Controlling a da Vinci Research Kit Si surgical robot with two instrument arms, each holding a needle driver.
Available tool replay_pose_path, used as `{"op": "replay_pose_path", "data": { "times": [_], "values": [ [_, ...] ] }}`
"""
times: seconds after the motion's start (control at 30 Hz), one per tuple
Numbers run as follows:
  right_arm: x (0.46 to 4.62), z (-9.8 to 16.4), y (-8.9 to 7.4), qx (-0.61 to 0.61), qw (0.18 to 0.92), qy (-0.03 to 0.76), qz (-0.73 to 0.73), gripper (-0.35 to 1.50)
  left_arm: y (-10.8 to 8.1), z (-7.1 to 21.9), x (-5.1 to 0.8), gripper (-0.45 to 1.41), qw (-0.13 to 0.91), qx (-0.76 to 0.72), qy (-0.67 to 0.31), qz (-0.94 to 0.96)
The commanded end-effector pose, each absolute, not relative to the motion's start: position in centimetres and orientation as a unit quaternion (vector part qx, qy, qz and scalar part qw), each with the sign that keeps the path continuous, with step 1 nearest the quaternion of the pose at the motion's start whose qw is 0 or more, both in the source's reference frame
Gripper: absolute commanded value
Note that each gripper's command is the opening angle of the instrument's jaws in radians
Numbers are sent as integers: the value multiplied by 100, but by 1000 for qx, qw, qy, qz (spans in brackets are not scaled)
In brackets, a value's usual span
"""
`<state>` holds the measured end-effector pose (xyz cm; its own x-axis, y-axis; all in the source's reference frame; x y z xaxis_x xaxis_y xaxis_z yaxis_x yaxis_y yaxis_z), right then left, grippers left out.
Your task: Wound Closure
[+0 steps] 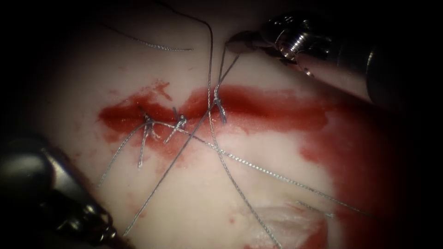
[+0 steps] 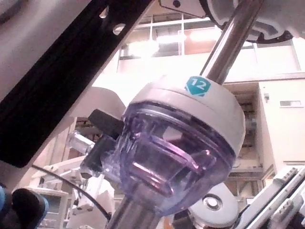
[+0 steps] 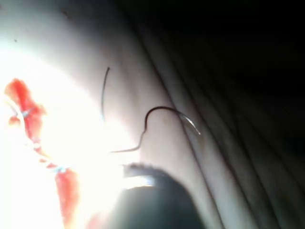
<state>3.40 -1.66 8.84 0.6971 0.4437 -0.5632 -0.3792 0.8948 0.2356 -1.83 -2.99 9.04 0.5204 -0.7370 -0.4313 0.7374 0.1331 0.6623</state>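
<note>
Three knots: three tied stitches sit along the cut point(image 1: 194, 108) in the tissue point(image 1: 194, 203), two close together on the left part and one point(image 1: 218, 105) near the middle.
Done so far: by that count the left and middle of the cut look closed, each knot trailing cut ends of thread point(image 1: 143, 152) toward the near side.
Left to do: the right stretch of the cut, under the red fluid point(image 1: 286, 110), carries no stitch, so I judge the job roughly half finished.
Thread: the working thread point(image 1: 210, 55) rises from the middle knot toward the far side; other strands cross the near tissue toward the right.
Right tool: the right tool point(image 1: 237, 44) lies far and right of the middle knot, its tip meeting thread that climbs from that knot; whether it is clamped on it I cannot tell.
Left tool: the left tool point(image 1: 64, 203) lies near and left; whether it is holding the taut strand that runs from the middle knot I cannot make out; jaw state unclear.
Needle: the needle point(image 3: 174, 116) lies free on the tissue in the right wrist view, out of the tissue and held by neither tool.
Needle axis: its curve arches away from the cut, the point aimed away from the red strip, thread trailing from the other end.
</note>
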Motion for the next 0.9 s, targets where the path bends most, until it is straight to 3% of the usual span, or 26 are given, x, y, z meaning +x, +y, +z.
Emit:
{"op": "replay_pose_path", "data": {
  "times": [0.03,0.13,0.37,0.9],
  "values": [
    [343,886,-148,31,936,312,157,-35,-292,901,-190,-45,753,440,-8,-489],
    [336,887,-141,3,959,284,-7,-35,-302,905,-194,-45,748,456,-17,-482],
    [330,887,-132,-42,941,242,-233,-35,-311,903,-209,-45,743,477,-25,-468],
    [337,870,-134,-168,817,115,-539,-35,-322,907,-214,-45,715,522,-13,-466]
  ]
}}
